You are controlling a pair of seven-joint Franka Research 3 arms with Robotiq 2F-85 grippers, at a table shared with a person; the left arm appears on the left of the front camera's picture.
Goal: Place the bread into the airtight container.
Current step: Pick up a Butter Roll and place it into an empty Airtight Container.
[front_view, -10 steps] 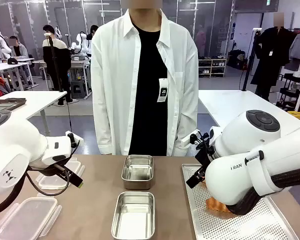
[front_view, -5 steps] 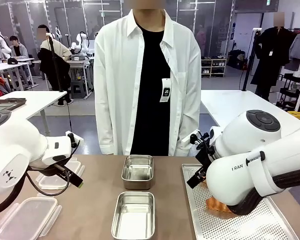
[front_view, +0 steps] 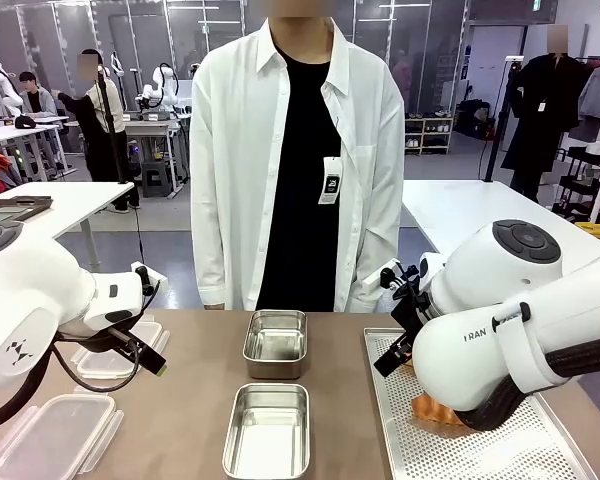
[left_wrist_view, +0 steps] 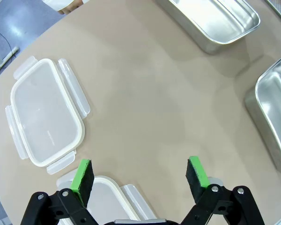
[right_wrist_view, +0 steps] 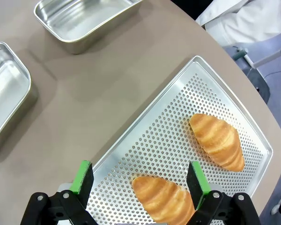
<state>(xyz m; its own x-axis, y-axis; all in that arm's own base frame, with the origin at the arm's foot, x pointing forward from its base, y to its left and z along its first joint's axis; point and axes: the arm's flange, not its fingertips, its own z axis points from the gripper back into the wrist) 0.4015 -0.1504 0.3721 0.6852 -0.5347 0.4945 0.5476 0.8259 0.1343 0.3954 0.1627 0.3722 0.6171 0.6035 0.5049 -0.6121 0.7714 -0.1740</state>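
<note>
Two golden croissants lie on a perforated metal tray (right_wrist_view: 168, 136). One croissant (right_wrist_view: 164, 199) sits just below my open right gripper (right_wrist_view: 139, 176), between its green pads. The other croissant (right_wrist_view: 218, 140) lies farther along the tray. In the front view, part of a croissant (front_view: 435, 412) peeks out under the right arm. Two open steel containers stand mid-table, one far (front_view: 275, 343) and one near (front_view: 268, 430). My left gripper (left_wrist_view: 139, 173) hangs open over bare tabletop with nothing between its pads.
Two clear plastic lids with snap tabs lie at the table's left, one (left_wrist_view: 47, 117) ahead of the left gripper and one (left_wrist_view: 107, 201) beneath it. A person in a white shirt (front_view: 290, 160) stands at the far edge, hands down.
Both arms and everything on the table hold still. The person at the far side has shifted slightly to the right.
</note>
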